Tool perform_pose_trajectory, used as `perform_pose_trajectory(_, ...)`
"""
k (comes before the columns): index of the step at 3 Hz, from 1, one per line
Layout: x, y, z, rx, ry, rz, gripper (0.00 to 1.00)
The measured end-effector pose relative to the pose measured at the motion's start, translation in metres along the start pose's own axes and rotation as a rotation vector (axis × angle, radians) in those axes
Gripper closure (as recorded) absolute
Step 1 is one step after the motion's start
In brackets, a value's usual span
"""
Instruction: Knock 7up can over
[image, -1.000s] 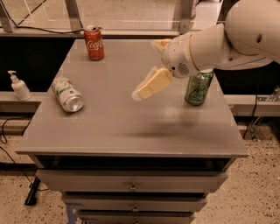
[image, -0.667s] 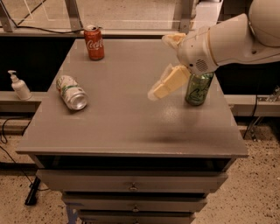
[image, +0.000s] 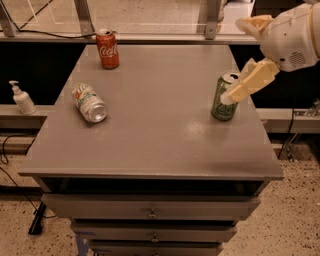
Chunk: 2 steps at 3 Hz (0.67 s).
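Grey table (image: 150, 130), tool (image: 233, 60) raised at right edge, fingers (image: 252, 80) spread apart

Gripper (image: 236, 60) at upper right; arm behind it cut off by top and right edges; lower finger (image: 250, 80) overlaps green can (image: 222, 111), hiding its upper right side; contact there cannot be told; 7up can (image: 89, 102), far left of the fingers: print too blurred to read; lowest drawer (image: 150, 247) cut off below.
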<state>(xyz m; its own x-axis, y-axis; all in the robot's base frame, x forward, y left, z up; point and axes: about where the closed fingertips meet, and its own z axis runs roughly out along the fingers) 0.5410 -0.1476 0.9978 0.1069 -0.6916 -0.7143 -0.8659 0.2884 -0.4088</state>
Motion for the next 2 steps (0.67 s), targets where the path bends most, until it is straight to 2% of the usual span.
perform_pose_trajectory(1, 0.0243, -0.0147, -0.0615, 0.091, 0.063, 0.001, 0.00)
perform_pose_trajectory(2, 0.0261, -0.0169, -0.0679, 0.103, 0.068, 0.003, 0.00)
